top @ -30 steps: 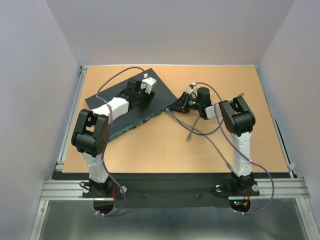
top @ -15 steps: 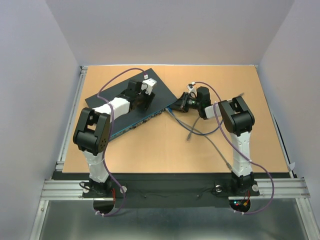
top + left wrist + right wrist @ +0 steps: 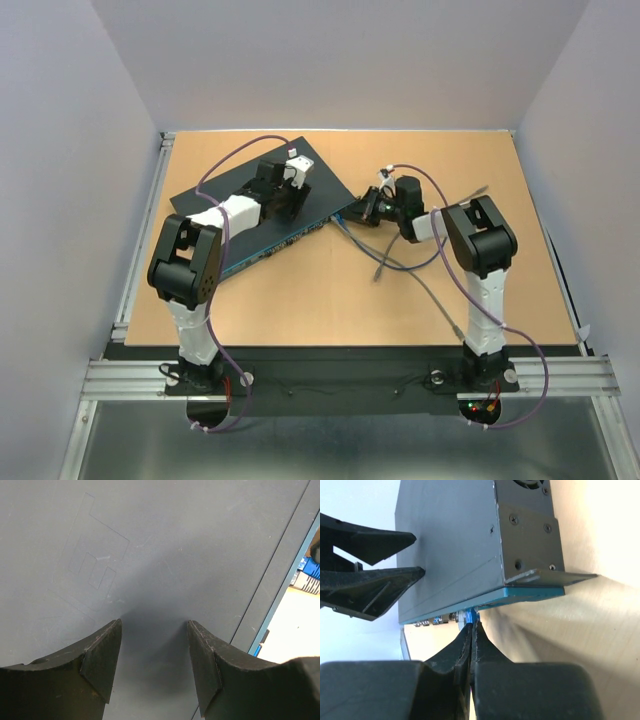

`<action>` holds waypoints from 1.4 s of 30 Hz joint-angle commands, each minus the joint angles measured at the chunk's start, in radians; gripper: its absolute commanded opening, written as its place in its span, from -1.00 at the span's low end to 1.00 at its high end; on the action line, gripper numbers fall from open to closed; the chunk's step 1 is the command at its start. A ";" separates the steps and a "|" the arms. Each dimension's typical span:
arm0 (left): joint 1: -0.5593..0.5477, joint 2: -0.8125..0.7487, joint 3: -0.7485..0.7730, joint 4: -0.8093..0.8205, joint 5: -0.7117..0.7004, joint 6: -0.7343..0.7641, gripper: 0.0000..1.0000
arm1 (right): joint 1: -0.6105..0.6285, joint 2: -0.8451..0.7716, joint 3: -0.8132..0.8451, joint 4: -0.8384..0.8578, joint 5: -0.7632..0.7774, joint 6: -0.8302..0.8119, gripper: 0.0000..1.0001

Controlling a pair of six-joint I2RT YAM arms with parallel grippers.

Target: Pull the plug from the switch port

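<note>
Top external: switch [image 3: 322, 195], tan table [image 3: 300, 300], walls [image 3: 330, 60]

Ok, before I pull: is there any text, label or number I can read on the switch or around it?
No legible text in any view.
Embossed outline on top of the switch: blocky logo shapes, no readable letters.
Striped white label beyond the switch's edge, left wrist view: too blurred to read.
Markings by the ports, right wrist view: too small to read.
</note>
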 commanded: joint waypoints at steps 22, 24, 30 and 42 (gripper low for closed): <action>0.002 -0.006 0.012 0.006 -0.015 0.007 0.31 | 0.006 0.118 0.118 0.054 -0.086 0.098 -0.24; 0.002 -0.005 0.012 0.008 -0.015 0.009 0.32 | 0.005 0.118 0.120 0.055 -0.084 0.103 -0.25; 0.003 0.006 0.016 0.008 -0.013 0.007 0.32 | 0.011 0.150 0.125 0.083 -0.101 0.140 -0.35; 0.002 -0.009 0.013 0.008 -0.004 0.012 0.32 | 0.006 0.095 0.053 0.109 -0.069 0.114 -0.99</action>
